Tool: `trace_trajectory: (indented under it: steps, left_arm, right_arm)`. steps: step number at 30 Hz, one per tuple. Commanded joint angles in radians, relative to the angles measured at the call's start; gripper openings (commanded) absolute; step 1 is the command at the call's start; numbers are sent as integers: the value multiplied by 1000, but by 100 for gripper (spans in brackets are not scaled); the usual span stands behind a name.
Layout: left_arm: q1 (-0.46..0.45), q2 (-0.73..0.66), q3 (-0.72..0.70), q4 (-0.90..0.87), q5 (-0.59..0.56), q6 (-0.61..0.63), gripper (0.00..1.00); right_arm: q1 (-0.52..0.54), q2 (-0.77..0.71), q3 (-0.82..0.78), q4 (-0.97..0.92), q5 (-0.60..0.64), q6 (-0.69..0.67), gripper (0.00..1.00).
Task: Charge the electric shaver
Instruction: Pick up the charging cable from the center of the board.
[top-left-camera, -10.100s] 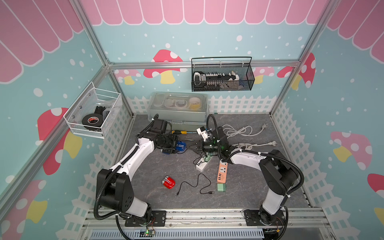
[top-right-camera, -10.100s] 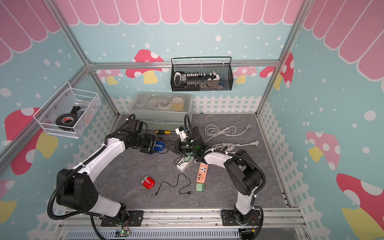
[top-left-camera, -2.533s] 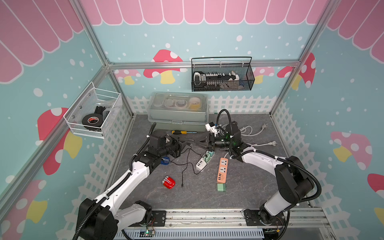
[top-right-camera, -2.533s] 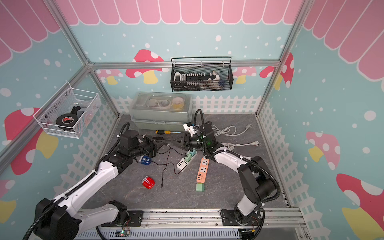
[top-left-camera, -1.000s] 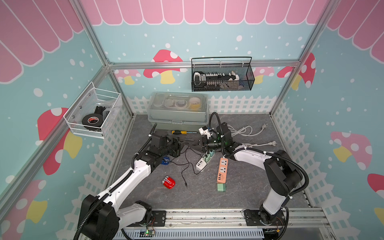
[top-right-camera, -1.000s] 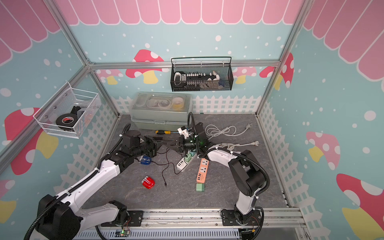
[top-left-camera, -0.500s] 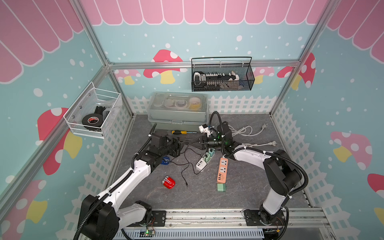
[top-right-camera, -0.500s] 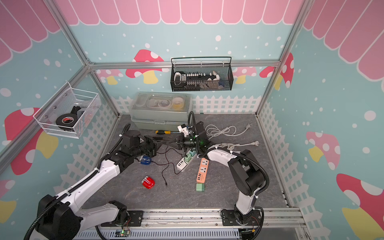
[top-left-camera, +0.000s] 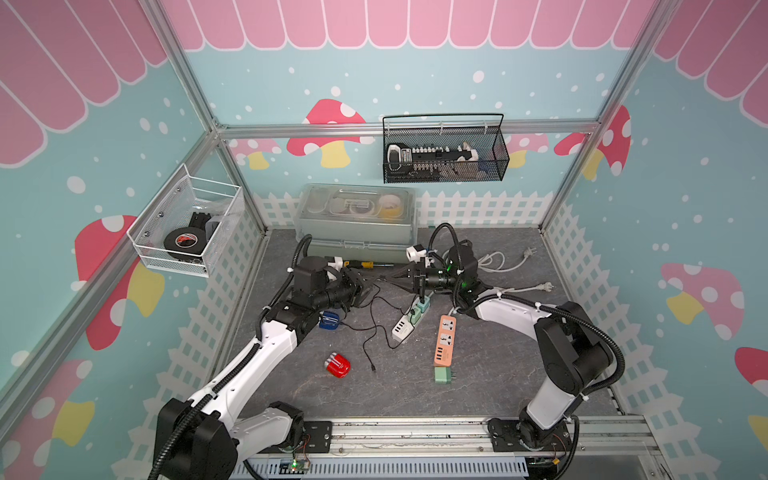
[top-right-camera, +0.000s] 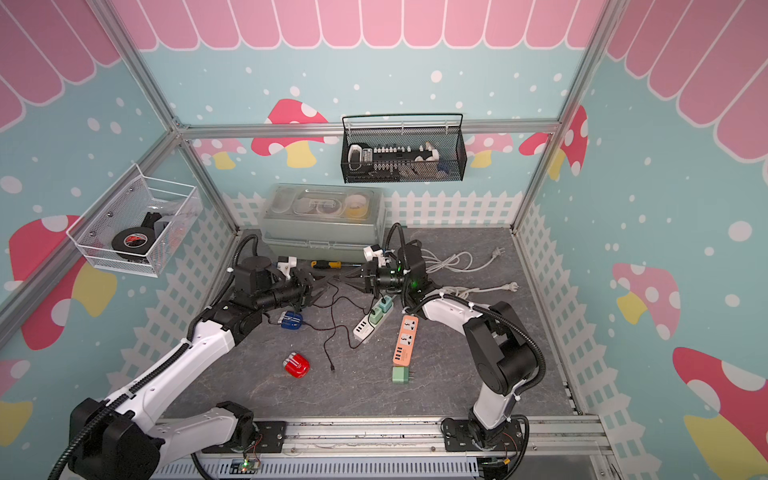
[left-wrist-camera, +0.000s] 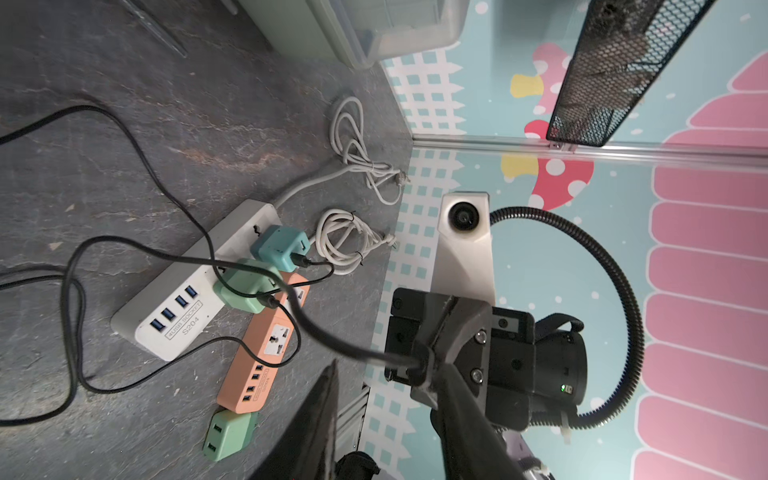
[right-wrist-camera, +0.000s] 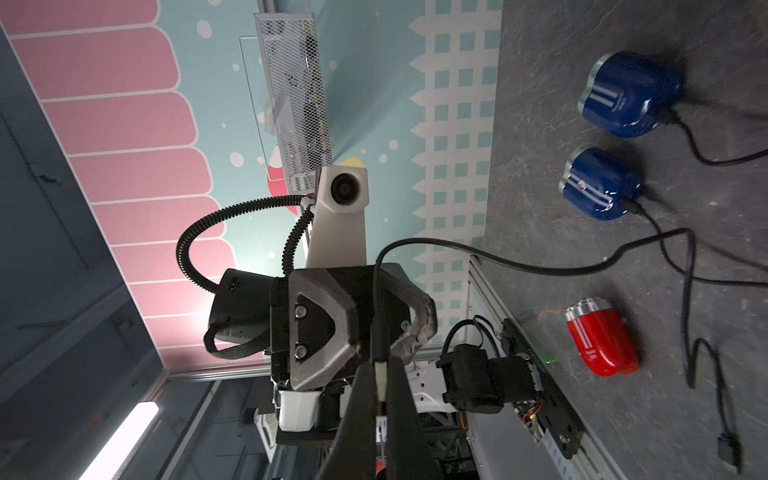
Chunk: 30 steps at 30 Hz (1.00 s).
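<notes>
Right wrist view shows the right claw (right-wrist-camera: 380, 390) pinched together on the pale plug end of a thin black cable (right-wrist-camera: 540, 266), held up in the air. Facing it, the left claw (right-wrist-camera: 370, 332) has its fingers spread apart, and the cable passes between them. A glossy red electric shaver (right-wrist-camera: 602, 340) lies on the grey stone-look worktop (right-wrist-camera: 540, 104), toward the robot's side and well apart from both claws. Two dark blue shavers (right-wrist-camera: 627, 99) lie farther along, each with a black lead at its end.
</notes>
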Motion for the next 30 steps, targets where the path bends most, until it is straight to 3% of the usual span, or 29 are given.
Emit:
trace_trajectory:
  steps: [1,5,12,23,30]
  left_arm:
    - [4,10,-22,128,65,63,38]
    - [6,30,-31,176,72,52,36]
    - [5,33,-83,271,60,-28,21]
    - [-1,51,-91,298,71,-72,18]
    - [-1,55,-89,295,76,-81,10]
  right_arm:
    - [1,12,1,164,-42,178,0]
    - [-3,-1,14,100,-65,159,0]
    - [-4,-5,7,76,-33,133,0]
    - [-4,7,3,90,-10,124,0]
    - [-4,9,-7,90,-2,110,0]
